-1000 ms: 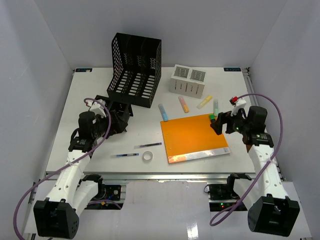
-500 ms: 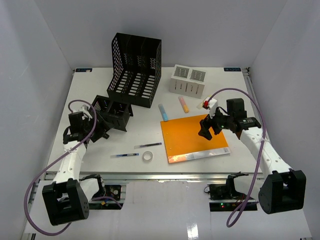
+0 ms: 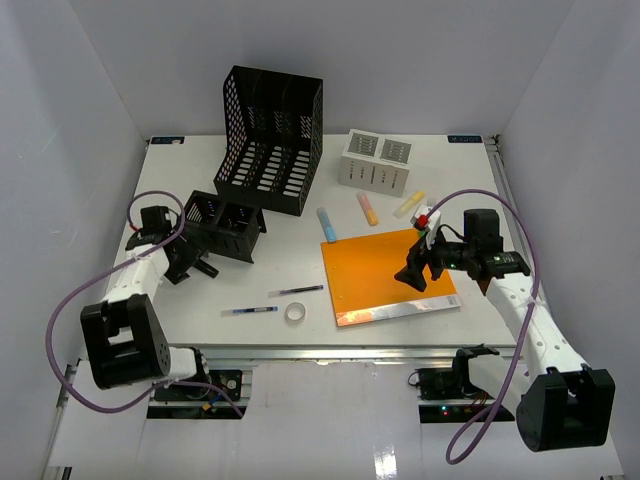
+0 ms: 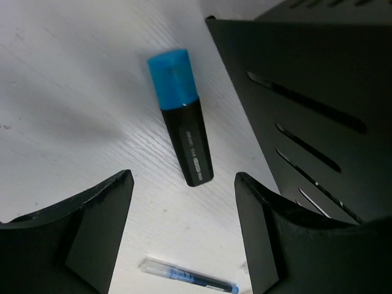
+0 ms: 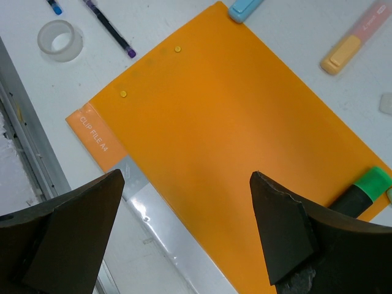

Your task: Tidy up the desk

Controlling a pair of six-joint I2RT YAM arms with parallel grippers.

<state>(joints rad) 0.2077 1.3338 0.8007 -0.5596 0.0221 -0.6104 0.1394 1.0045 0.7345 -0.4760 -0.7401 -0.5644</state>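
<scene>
A: Looking at the left gripper [image 4: 184, 187], how do the jaws stand?

B: Wide apart, holding nothing, above a blue-capped highlighter [image 4: 182, 131]. It lies on the desk [image 3: 170, 190], which stretches out ahead of both arms. A black organizer [image 4: 318, 73] is just beside it, and a pen [image 4: 187, 275] lies near.

A: And the right gripper [image 5: 187, 184]?

B: Also apart and empty, hovering over an orange clip file [image 5: 233, 141] flat on the desk's right half. A green-capped highlighter [image 5: 361, 190] sits at the file's edge, and a tape roll [image 5: 60, 40] lies off its corner.
</scene>
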